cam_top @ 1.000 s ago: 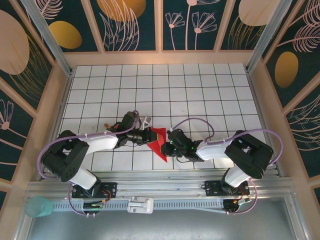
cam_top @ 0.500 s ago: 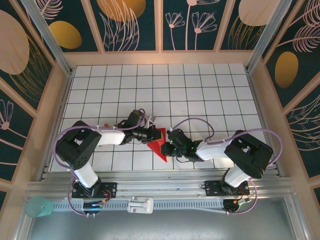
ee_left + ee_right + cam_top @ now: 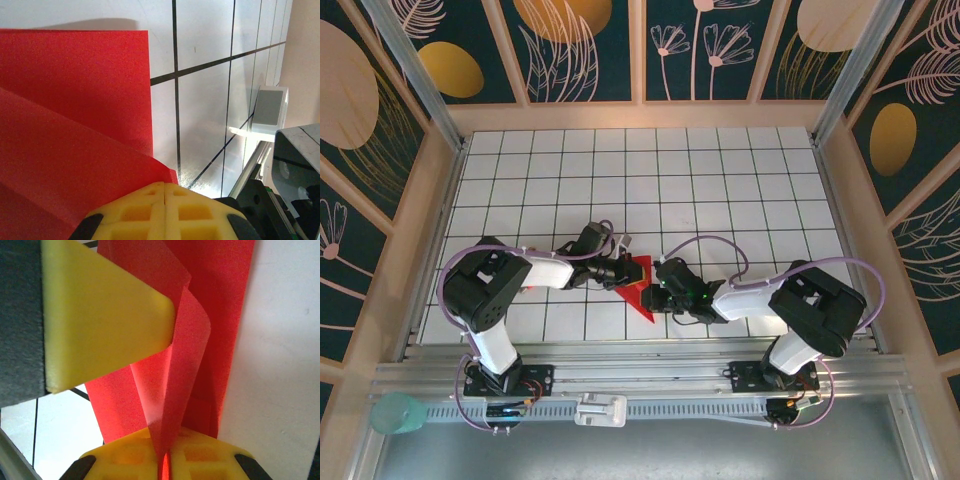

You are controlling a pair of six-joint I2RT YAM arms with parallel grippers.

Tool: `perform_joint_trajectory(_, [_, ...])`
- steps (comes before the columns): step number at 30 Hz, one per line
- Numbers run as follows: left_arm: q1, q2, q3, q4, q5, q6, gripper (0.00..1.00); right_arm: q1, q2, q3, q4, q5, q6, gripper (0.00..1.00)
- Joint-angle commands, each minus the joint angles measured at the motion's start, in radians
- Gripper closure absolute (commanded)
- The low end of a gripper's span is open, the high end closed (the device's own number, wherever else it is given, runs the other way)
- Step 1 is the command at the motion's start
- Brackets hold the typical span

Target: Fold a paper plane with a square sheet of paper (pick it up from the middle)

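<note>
The red sheet of paper (image 3: 640, 287) is a creased, folded shape lying between the two grippers at the near middle of the white grid table (image 3: 650, 180). My right gripper (image 3: 657, 289) is slightly open around a raised fold of the paper (image 3: 172, 390), which runs down between its yellow fingertips (image 3: 165, 455). My left gripper (image 3: 165, 185) is shut with nothing visible between its yellow tips. It sits against the paper's (image 3: 75, 115) edge. In the right wrist view a yellow finger (image 3: 100, 315) of the left gripper presses on the fold's top.
Both black and white arms reach in low from the near rail (image 3: 640, 378). A teal cup (image 3: 396, 412) and a white block (image 3: 600, 410) sit below the rail. Wooden walls (image 3: 645, 115) ring the table. A grey block (image 3: 268, 106) stands by the table edge.
The left arm has swung its elbow in toward the table and its gripper has moved down at the paper. The right gripper has stayed in place.
</note>
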Motion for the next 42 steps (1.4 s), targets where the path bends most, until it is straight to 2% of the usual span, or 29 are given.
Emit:
perform_joint_trajectory(1, [0.014, 0.023, 0.011, 0.005, -0.003, 0.027, 0.94, -0.002, 0.010, -0.032, -0.049, 0.000, 0.012, 0.88])
perform_joint_trajectory(16, [0.026, 0.056, 0.009, 0.028, -0.001, 0.030, 0.94, 0.016, -0.019, -0.033, -0.072, 0.020, 0.019, 0.88])
perform_joint_trajectory(32, [0.026, 0.065, 0.010, 0.029, 0.010, 0.030, 0.94, 0.013, -0.096, 0.036, -0.171, 0.046, -0.023, 0.79])
perform_joint_trajectory(39, [0.026, 0.062, 0.010, 0.026, 0.009, 0.031, 0.94, 0.014, -0.147, 0.014, -0.146, 0.034, 0.004, 0.79])
perform_joint_trajectory(42, [0.026, 0.062, 0.011, 0.026, 0.010, 0.031, 0.94, 0.015, -0.146, 0.003, -0.141, 0.035, 0.012, 0.82])
